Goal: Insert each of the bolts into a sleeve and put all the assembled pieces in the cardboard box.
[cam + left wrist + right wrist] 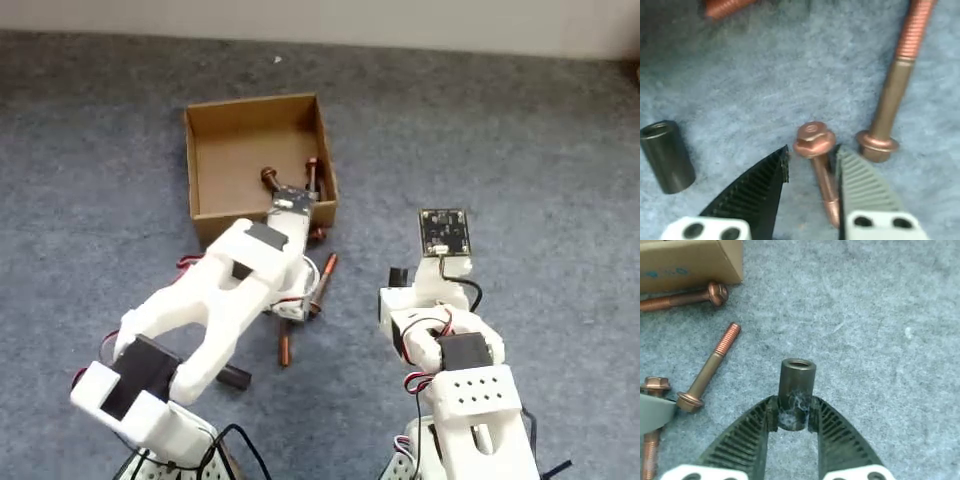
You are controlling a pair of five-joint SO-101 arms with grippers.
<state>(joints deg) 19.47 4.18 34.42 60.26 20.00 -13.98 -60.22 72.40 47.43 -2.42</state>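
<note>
Between the parted jaws of the left gripper (812, 152) lies 1 bolt (815, 142) on the carpet (765, 75), another bolt (890, 100) just beside. The right gripper (792, 410) clamps a dark sleeve (796, 385); the cardboard box (240, 150) stands just past the left one.

The high camera looks steeply down over the table (560, 120), with the cardboard box (250, 103) toward the far side. Both wrist cameras hang close over the surface in front of the box and share three bolts (892, 90). The right wrist camera also catches a corner of the box.
</note>
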